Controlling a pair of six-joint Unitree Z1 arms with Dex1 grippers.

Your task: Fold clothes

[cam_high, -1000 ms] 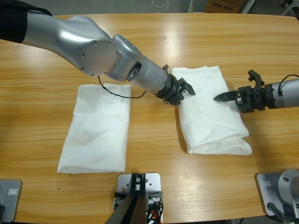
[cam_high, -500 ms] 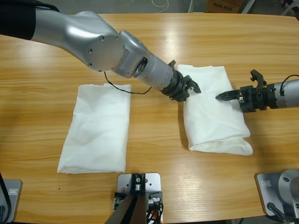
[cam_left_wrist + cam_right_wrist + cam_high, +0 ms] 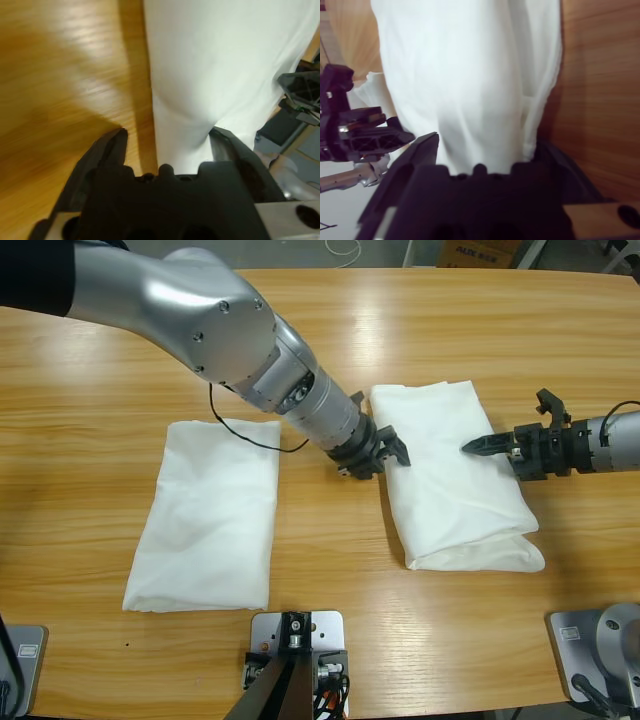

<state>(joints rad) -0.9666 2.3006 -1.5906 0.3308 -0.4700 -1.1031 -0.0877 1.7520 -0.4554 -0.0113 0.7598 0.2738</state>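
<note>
My left jaws (image 3: pixel 170 132) stand apart, and the edge of a white folded T-shirt (image 3: pixel 220 60) pushes in between them. The cloth is not pinched; bare wood of the surface (image 3: pixel 60 75) runs along the left of that view. From above, these jaws (image 3: pixel 385 448) sit just right of the frame's middle, at the left edge of that same shirt (image 3: pixel 450 490). My left arm (image 3: pixel 200 320) reaches down to them from the upper left corner. A thin black cable (image 3: pixel 250 440) loops from it over the wood.

My right jaws (image 3: pixel 487 140) are also apart, with white cloth (image 3: pixel 465 75) filling the space ahead of them and between them. I cannot tell whether either jaw touches it. In the high view they (image 3: pixel 490 446) point left from the right edge of the frame, over the right side of the shirt. Each wrist view shows the other arm's black jaws beyond the cloth, at the right edge (image 3: pixel 300 95) in one and at the left edge (image 3: pixel 365 135) in the other.

That shirt lies folded into a long, thick bundle right of centre, running from upper left to lower right. A second folded T-shirt (image 3: pixel 210 515) lies flat at the lower left of the frame, well apart from both my jaws. The wooden surface (image 3: pixel 90 390) fills the rest.
</note>
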